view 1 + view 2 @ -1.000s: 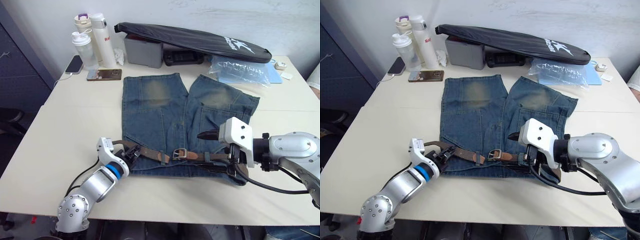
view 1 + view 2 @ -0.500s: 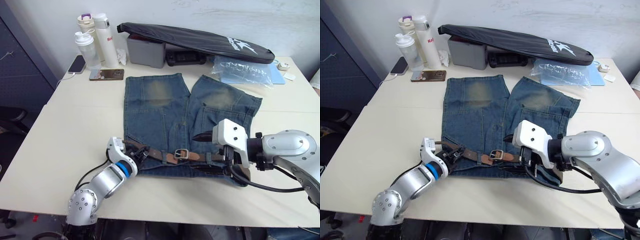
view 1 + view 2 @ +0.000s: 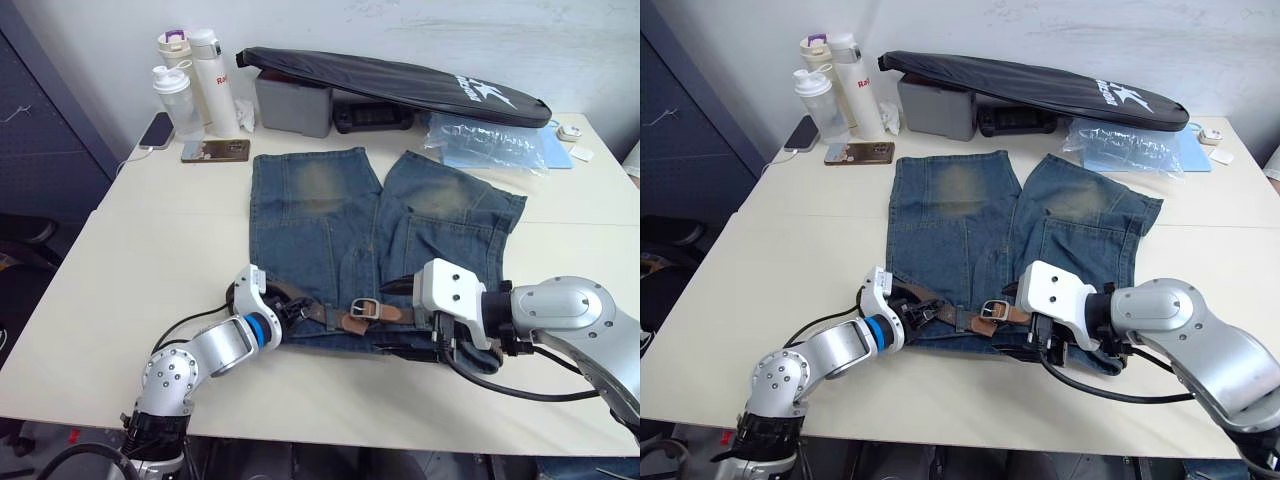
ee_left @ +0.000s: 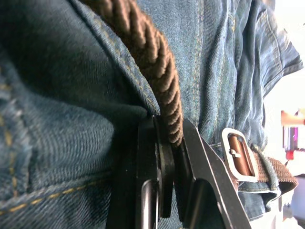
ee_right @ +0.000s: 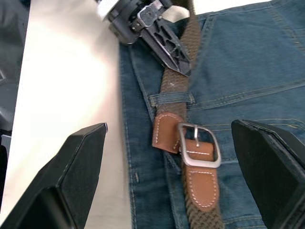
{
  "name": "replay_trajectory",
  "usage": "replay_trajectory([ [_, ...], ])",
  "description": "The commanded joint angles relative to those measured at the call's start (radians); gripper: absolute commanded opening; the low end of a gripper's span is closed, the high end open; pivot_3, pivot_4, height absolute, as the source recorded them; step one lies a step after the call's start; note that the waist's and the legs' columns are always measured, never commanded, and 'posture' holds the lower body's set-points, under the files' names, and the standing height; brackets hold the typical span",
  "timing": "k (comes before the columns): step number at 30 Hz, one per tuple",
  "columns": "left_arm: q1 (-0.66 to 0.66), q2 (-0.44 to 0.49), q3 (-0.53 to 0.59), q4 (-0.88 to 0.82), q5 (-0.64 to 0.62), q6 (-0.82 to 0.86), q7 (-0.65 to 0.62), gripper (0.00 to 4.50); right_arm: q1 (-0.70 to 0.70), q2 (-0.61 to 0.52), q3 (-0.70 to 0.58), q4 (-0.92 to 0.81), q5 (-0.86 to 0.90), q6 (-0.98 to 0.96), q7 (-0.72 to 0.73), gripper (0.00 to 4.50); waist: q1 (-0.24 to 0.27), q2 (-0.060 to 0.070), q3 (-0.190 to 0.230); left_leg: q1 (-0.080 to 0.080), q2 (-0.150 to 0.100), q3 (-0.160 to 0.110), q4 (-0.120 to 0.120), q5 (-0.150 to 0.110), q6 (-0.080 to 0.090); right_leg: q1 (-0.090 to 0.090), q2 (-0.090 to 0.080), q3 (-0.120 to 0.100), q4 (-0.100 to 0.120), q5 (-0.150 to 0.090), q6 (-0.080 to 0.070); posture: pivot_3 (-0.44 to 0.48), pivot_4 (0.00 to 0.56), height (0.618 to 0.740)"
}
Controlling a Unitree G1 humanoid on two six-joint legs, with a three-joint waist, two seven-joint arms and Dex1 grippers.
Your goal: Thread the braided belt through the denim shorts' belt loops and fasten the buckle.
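The braided belt [image 3: 330, 318] lies along the waistband of the denim shorts [image 3: 330, 220], which are spread flat on the worktop [image 3: 130, 260] with the waist toward the near edge and the legs pointing to the far edge. The buckle [image 5: 199, 145] sits near the middle of the waistband, not yet fastened, on its own tan leather piece, with the belt's loose tan tip just beside it. One of the belt loops [image 5: 170, 99] crosses over the strap a little way from the buckle, toward the left hand.

The left hand [image 3: 290, 312] is at the waistband's left end, its fingers [image 4: 190, 157] closed narrow on the braided strap where it meets the denim edge. The right hand [image 3: 400, 286] hovers over the waistband's right half just beside the buckle; in its wrist view its two fingers [image 5: 76, 176] stand wide apart, holding nothing.

Along the far edge stand bottles [image 3: 195, 75], a phone [image 3: 215, 150], a grey box [image 3: 292, 102] under a long black bag [image 3: 400, 80], and a plastic packet [image 3: 490, 140].
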Motion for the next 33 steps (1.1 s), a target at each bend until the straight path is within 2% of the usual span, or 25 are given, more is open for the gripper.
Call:
replay_trajectory([
  [1,-0.02,-0.002,-0.025,0.028,-0.006,0.05,-0.028,0.0,0.017,-0.005,-0.01,-0.045,-0.03,-0.027,-0.017,4.41,0.003,0.0,0.0,0.0,0.0,-0.001,0.0,0.0,0.0,0.0,0.0,0.0,0.0,0.0,0.001,0.0,0.15,0.74],
  [14,-0.09,0.079,-0.013,0.054,-0.088,0.173,-0.058,0.0,0.089,0.009,0.067,-0.055,-0.16,-0.102,-0.039,4.41,0.001,0.0,0.0,0.0,-0.001,-0.001,-0.001,0.0,0.0,0.0,-0.001,-0.001,0.0,0.001,0.002,0.0,0.15,0.74],
  [16,-0.093,0.083,-0.017,0.052,-0.092,0.177,-0.05,0.88,0.1,-0.002,0.097,-0.054,-0.208,-0.132,-0.044,4.45,0.0,0.0,0.0,0.0,-0.001,-0.001,-0.001,0.0,0.0,0.0,-0.001,-0.001,0.0,0.001,0.003,0.0,0.15,0.74],
  [19,-0.103,0.085,-0.022,0.059,-0.123,0.187,-0.06,1.75,0.117,-0.005,0.12,-0.049,-0.246,-0.161,-0.048,4.45,0.0,0.0,0.0,0.0,-0.001,-0.001,-0.001,0.0,-0.001,0.0,0.0,-0.001,0.0,0.001,0.003,0.0,0.15,0.74],
  [22,-0.118,0.104,-0.017,0.05,-0.175,0.19,-0.058,2.81,0.12,0.005,0.108,-0.044,-0.262,-0.174,-0.062,4.45,0.001,0.0,0.0,0.0,-0.001,-0.002,-0.001,0.0,-0.001,0.0,0.0,-0.001,0.0,0.001,0.003,0.0,0.15,0.74],
  [24,-0.12,0.133,-0.016,0.046,-0.202,0.204,-0.063,3.4,0.122,0.005,0.105,-0.043,-0.271,-0.182,-0.06,4.45,0.0,0.0,0.0,0.0,-0.002,-0.001,-0.001,0.0,-0.001,0.0,0.0,-0.001,0.0,0.001,0.004,0.0,0.15,0.74],
  [27,-0.113,0.255,-0.002,0.017,-0.321,0.256,-0.11,4.43,0.117,0.012,0.098,-0.04,-0.269,-0.197,-0.05,4.45,-0.001,-0.001,0.0,0.0,-0.002,-0.001,-0.001,0.0,-0.001,0.0,0.0,0.0,0.0,0.001,0.005,0.0,0.15,0.74],
  [29,-0.109,0.329,0.012,0.002,-0.363,0.29,-0.16,4.43,0.113,0.014,0.096,-0.037,-0.269,-0.206,-0.042,4.45,-0.003,-0.001,0.0,0.0,-0.002,-0.001,-0.001,0.0,-0.002,0.0,0.001,0.0,0.0,0.001,0.005,0.0,0.15,0.74],
  [33,-0.081,0.489,0.078,-0.009,-0.369,0.363,-0.289,4.43,0.1,0.015,0.101,-0.027,-0.263,-0.219,-0.016,4.45,-0.014,0.0,0.0,0.001,-0.001,-0.001,-0.003,0.0,-0.005,-0.001,0.004,0.0,0.0,0.001,0.005,0.0,0.15,0.74],
])
